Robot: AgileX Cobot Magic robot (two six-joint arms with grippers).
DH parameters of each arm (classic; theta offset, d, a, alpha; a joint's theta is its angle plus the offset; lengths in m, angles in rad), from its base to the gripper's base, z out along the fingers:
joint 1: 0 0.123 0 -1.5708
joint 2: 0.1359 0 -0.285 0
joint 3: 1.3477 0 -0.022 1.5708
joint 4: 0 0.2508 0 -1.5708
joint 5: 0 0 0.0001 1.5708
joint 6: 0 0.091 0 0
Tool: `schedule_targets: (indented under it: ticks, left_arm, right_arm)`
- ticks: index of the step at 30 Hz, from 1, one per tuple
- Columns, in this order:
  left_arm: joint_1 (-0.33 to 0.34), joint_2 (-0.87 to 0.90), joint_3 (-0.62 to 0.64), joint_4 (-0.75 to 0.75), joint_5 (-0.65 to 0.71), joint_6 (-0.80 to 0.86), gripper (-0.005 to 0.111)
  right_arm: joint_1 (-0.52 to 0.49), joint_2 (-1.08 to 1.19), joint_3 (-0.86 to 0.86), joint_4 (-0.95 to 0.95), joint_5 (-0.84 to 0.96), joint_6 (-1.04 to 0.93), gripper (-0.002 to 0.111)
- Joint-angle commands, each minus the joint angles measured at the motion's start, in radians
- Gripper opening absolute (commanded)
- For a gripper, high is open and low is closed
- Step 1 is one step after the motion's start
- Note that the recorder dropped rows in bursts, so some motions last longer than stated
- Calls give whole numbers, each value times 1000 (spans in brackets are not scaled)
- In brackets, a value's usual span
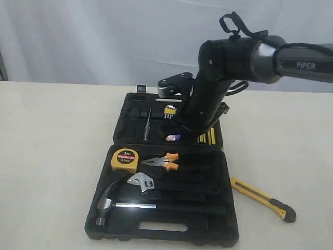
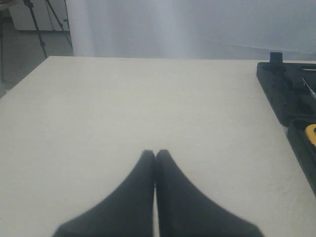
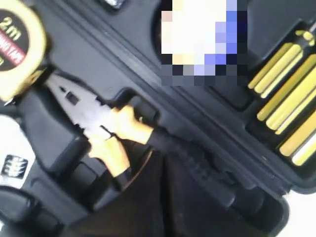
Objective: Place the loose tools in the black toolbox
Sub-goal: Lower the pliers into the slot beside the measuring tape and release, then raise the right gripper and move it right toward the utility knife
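Observation:
The black toolbox (image 1: 213,232) lies open on the table, both halves flat. The yellow "2m" tape measure (image 1: 125,159) and the orange-and-black pliers (image 1: 162,162) rest side by side in the near half. On the table to the right of the case lies the yellow-and-black utility knife (image 1: 263,199). My right gripper (image 3: 160,160) is shut and empty, hovering just past the pliers' (image 3: 101,131) handles. The tape roll is not clearly visible; my right arm covers that spot in the exterior view. My left gripper (image 2: 155,154) is shut over bare table, left of the toolbox (image 2: 284,91).
A steel claw hammer (image 1: 112,200) and an adjustable wrench (image 1: 143,182) sit in the near half. Yellow-handled screwdrivers (image 3: 289,106) and a slim dark screwdriver (image 1: 146,127) sit in the far half. The right arm (image 1: 208,94) leans over the case. White curtain behind.

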Motion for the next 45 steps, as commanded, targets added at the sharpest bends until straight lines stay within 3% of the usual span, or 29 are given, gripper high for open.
schedule_targets:
  ticks: [1,26,45]
  left_arm:
    - [-5,-1,3,0,-5,-6,0]
    - [-5,-1,3,0,-5,-6,0]
    - [-5,-1,3,0,-5,-6,0]
  right_arm:
    - [-27,17,-1,20,-2,19,-1]
    - [-31,90,-5,12,-28,-19,-1]
    - [20,31,-16,102,111,-123,-1]
